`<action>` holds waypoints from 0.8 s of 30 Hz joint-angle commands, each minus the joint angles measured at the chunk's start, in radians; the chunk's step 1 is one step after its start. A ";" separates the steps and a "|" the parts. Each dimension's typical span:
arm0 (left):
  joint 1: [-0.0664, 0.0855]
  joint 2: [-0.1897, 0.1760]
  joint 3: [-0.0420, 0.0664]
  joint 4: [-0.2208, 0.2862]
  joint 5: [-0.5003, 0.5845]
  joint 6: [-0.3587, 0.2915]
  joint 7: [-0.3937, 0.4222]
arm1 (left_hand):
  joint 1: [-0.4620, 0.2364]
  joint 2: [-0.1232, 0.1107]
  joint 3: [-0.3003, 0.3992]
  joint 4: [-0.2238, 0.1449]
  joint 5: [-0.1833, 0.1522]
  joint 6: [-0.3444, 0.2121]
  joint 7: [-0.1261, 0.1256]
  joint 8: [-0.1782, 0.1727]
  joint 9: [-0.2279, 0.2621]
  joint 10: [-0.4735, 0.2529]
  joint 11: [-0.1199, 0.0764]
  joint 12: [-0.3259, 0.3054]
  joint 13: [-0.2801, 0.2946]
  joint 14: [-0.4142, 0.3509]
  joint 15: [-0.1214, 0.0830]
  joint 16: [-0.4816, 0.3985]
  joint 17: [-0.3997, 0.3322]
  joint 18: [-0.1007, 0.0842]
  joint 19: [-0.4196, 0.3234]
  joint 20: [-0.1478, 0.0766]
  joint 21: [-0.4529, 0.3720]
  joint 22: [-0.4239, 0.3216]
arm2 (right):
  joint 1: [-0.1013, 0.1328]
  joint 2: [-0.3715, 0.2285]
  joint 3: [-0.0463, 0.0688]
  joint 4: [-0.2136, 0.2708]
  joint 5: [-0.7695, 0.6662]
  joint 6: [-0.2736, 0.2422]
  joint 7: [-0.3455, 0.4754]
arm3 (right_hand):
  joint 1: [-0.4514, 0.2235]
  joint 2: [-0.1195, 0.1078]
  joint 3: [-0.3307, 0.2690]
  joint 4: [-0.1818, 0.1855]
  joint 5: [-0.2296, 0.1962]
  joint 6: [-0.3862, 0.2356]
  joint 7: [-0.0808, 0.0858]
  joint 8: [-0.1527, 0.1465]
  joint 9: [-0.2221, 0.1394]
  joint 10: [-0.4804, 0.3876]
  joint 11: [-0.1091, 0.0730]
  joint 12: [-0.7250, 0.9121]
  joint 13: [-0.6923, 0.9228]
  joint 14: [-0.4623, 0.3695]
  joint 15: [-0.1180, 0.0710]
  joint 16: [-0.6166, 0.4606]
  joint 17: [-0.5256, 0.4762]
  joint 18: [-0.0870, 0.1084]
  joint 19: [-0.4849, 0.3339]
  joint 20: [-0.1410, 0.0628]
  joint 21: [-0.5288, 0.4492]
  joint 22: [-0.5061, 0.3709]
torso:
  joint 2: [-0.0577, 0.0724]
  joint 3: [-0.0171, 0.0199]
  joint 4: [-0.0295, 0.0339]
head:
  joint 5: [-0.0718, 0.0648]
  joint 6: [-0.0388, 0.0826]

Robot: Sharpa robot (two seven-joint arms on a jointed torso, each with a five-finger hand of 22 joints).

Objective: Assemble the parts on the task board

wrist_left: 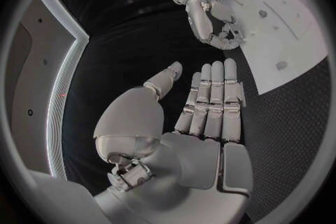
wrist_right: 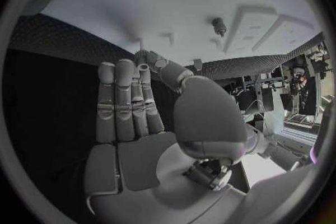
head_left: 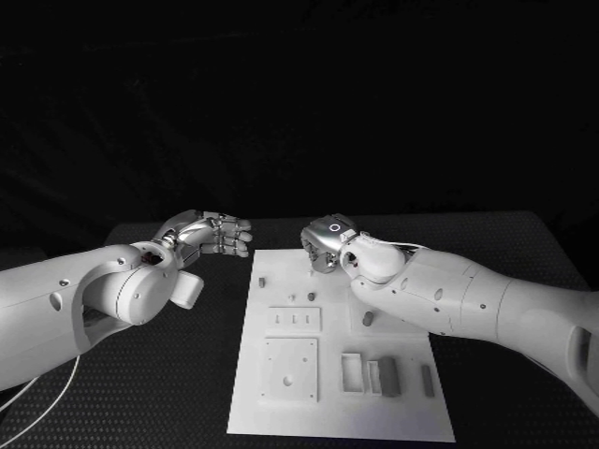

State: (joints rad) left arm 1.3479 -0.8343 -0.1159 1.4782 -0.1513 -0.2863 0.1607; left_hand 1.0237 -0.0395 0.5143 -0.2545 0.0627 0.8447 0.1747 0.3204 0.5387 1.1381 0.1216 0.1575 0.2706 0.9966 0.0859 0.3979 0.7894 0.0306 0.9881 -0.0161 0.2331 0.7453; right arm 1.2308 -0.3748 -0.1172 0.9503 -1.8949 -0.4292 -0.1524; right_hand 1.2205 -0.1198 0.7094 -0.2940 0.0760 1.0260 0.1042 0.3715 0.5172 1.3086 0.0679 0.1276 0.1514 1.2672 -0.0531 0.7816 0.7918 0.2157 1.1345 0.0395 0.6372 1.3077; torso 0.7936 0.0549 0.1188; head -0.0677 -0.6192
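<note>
The left hand [head_left: 208, 234] holds nothing, fingers extended; the right hand [head_left: 332, 245] holds a small ribbed part; the other parts [head_left: 367, 318] stand scattered on the task board [head_left: 280, 412], so assembly appears barely begun.

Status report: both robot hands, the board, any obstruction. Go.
Left robot hand open, empty, over black table left of task board. Right robot hand pinching a small ribbed part, above board's far end. Other parts lie on the board. No obstruction seen.
</note>
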 commanded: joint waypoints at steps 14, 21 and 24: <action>0.009 0.004 0.001 0.006 -0.008 0.009 0.005 | -0.005 -0.006 0.001 0.005 -0.003 -0.002 0.004 -0.004 0.002 -0.005 0.000 -0.007 0.004 -0.001 0.000 -0.008 0.003 0.020 -0.006 0.002 -0.005 0.003 | 0.000 0.005 -0.003 -0.014 -0.002 0.034 0.003 | 0.009 0.016 0.005 0.001 0.004 0.008 0.000 0.002 0.002 0.036 -0.023 0.025 0.089 0.003 -0.009 0.005 0.002 0.046 -0.001 -0.008 0.006 0.025 | 0.004 0.0003 -0.0009 | 0.003 -0.004; 0.010 0.004 0.001 0.008 -0.008 0.008 0.004 | -0.005 -0.006 0.001 0.005 -0.003 -0.002 0.004 -0.004 0.002 -0.005 0.000 -0.007 0.005 -0.001 0.000 -0.009 0.004 0.020 -0.006 0.002 -0.005 0.003 | 0.000 0.012 -0.011 -0.024 0.007 0.049 0.012 | 0.008 0.017 0.006 0.001 0.004 0.007 0.001 0.000 0.002 0.035 -0.023 0.023 0.090 0.002 -0.008 0.004 0.002 0.046 -0.003 -0.008 0.007 0.024 | 0.006 0.0004 0.0004 | 0.002 -0.004; 0.010 0.003 0.001 0.010 -0.008 0.007 0.004 | -0.005 -0.006 0.001 0.005 -0.003 -0.002 0.004 -0.004 0.002 -0.005 0.000 -0.008 0.005 -0.001 0.000 -0.009 0.005 0.020 -0.006 0.002 -0.005 0.003 | 0.000 0.010 -0.013 -0.026 0.013 0.057 0.014 | 0.008 0.017 0.006 0.001 0.004 0.007 0.001 0.000 0.002 0.035 -0.023 0.023 0.090 0.001 -0.008 0.004 0.002 0.046 -0.003 -0.008 0.007 0.024 | 0.007 0.0005 -0.0002 | 0.003 -0.006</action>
State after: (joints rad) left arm 1.3559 -0.8324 -0.1159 1.4838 -0.1550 -0.2864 0.1594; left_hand 1.0237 -0.0395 0.5143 -0.2545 0.0627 0.8447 0.1748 0.3204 0.5394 1.1381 0.1216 0.1538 0.2744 0.9966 0.0859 0.3940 0.7927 0.0301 0.9881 -0.0161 0.2332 0.7471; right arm 1.2386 -0.3638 -0.1243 0.9300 -1.8881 -0.4234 -0.1480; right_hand 1.2206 -0.1198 0.7108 -0.2923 0.0783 1.0255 0.1046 0.3687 0.5186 1.3086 0.0678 0.1276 0.1514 1.2689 -0.0515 0.7813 0.7925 0.2154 1.1288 0.0379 0.6386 1.3076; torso 0.7992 0.0553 0.1188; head -0.0652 -0.6238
